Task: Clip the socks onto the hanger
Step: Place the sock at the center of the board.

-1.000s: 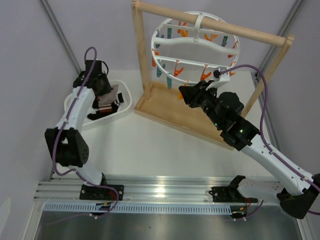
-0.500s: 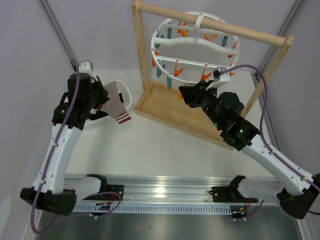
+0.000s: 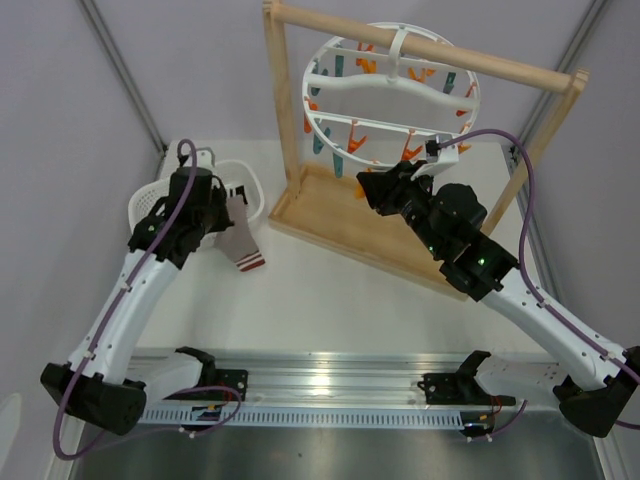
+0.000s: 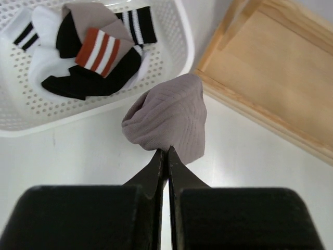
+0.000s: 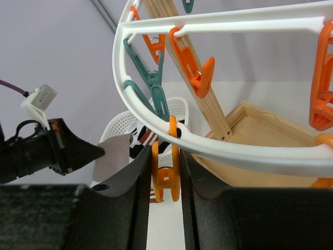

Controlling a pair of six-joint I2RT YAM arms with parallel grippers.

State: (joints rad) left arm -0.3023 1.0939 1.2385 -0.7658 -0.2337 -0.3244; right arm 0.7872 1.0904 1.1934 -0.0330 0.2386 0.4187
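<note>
My left gripper (image 3: 224, 200) (image 4: 167, 152) is shut on the edge of a taupe sock (image 3: 241, 236) (image 4: 169, 115). The sock hangs from it just right of the basket, its striped cuff lowest. It also shows in the right wrist view (image 5: 115, 154). The second taupe sock (image 4: 86, 11), with a red and white cuff, lies in the basket among black and white socks. The round white hanger (image 3: 392, 84) (image 5: 234, 149) hangs from the wooden rack. My right gripper (image 3: 366, 189) (image 5: 165, 157) is closed round a dangling orange clip (image 5: 165, 177) on the hanger's lower rim.
The white mesh basket (image 3: 150, 203) (image 4: 174, 54) stands at the back left. The wooden frame rack (image 3: 440, 51) has a tray base (image 3: 335, 222) (image 4: 270, 78) across the back middle. Several more orange and teal clips (image 5: 151, 80) hang from the ring.
My left arm has lifted the taupe sock out of the basket and carried it right and toward the near side. The right arm has not moved.
</note>
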